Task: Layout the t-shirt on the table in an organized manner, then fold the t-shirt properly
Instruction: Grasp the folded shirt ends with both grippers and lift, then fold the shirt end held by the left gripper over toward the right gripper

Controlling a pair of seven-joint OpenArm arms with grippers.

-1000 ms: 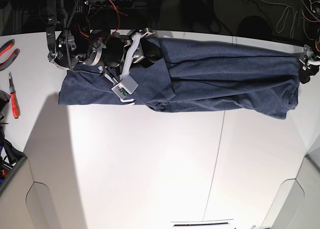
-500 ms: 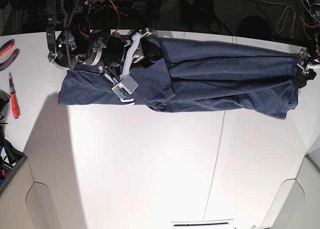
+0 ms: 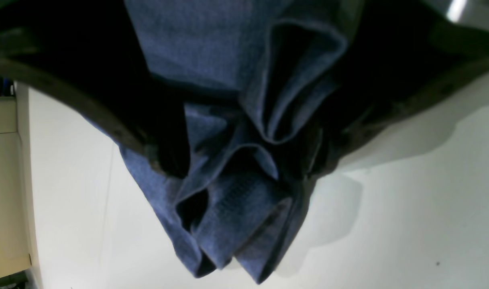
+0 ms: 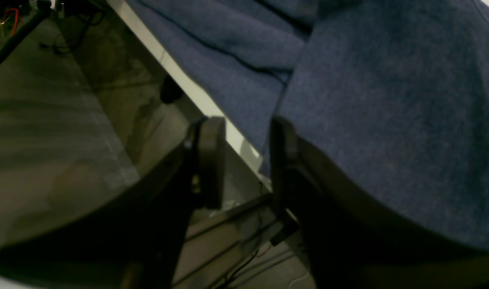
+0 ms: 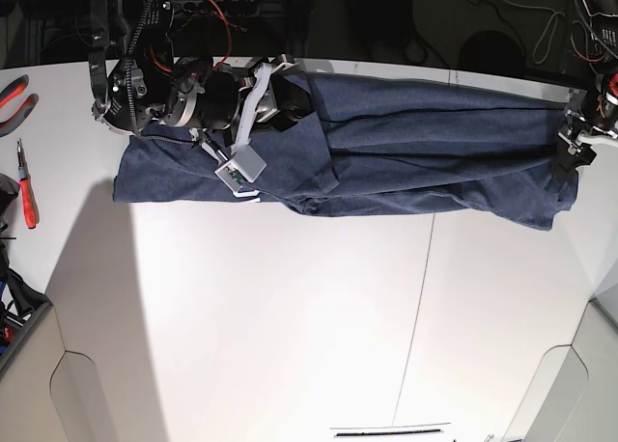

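The navy-blue t-shirt (image 5: 435, 152) lies stretched in a long wrinkled band along the far edge of the white table (image 5: 290, 317). My left gripper (image 5: 568, 157) is at the shirt's right end. In the left wrist view it (image 3: 244, 160) is closing on a bunched fold of t-shirt (image 3: 228, 200) that hangs just above the table (image 3: 409, 220). My right gripper (image 5: 288, 77) is at the far table edge over the shirt's left part. In the right wrist view it (image 4: 244, 160) stands open, and the t-shirt (image 4: 389, 100) lies beneath one finger (image 4: 282, 160). No lettering shows.
Red-handled pliers (image 5: 14, 99) and a red-handled tool (image 5: 27, 196) lie at the table's left edge. Cables (image 5: 212, 8) hang behind the far edge. A thin dark seam (image 5: 420, 297) runs down the table. Beige panels (image 5: 29, 384) flank the near corners.
My left gripper has moved inward and toward the near side, while the shirt's right end has stayed in place. The right arm and the shirt's left part have not moved.
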